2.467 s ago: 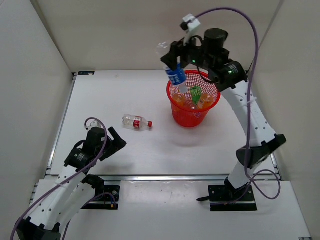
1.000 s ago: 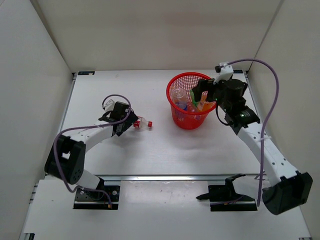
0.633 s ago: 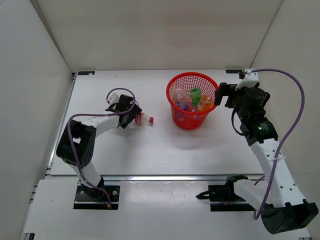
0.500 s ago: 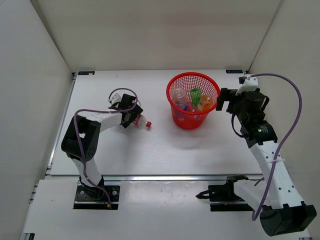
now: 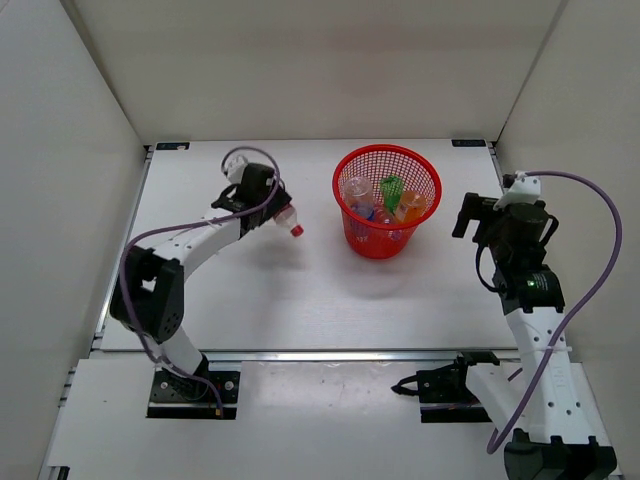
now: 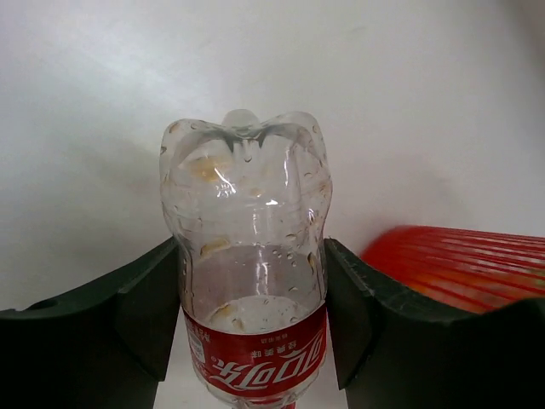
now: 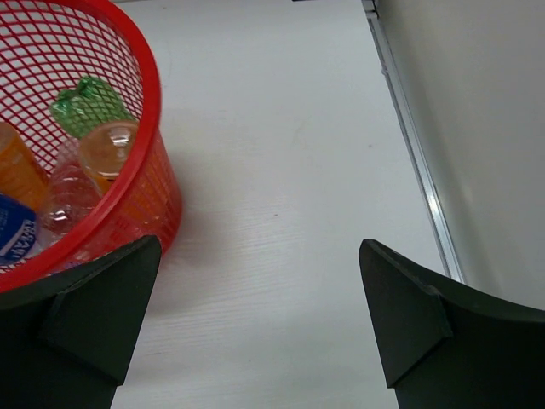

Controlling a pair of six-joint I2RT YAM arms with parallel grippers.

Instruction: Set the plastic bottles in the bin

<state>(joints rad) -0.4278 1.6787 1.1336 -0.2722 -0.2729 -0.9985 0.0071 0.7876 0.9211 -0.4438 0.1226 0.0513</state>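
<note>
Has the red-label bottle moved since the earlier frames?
Yes. The bottle moved toward the far edge: earlier level with the bin's base, now level with its middle.

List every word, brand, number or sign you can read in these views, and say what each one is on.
"可口可乐", in white script, upside down in the left wrist view: on the red label of the clear red-labelled bottle.
Small print at that label's left edge: too small to read.
White marks on the blue-labelled bottle inside the red mesh bin: blurred, unreadable.
No other text can be made out.
</note>
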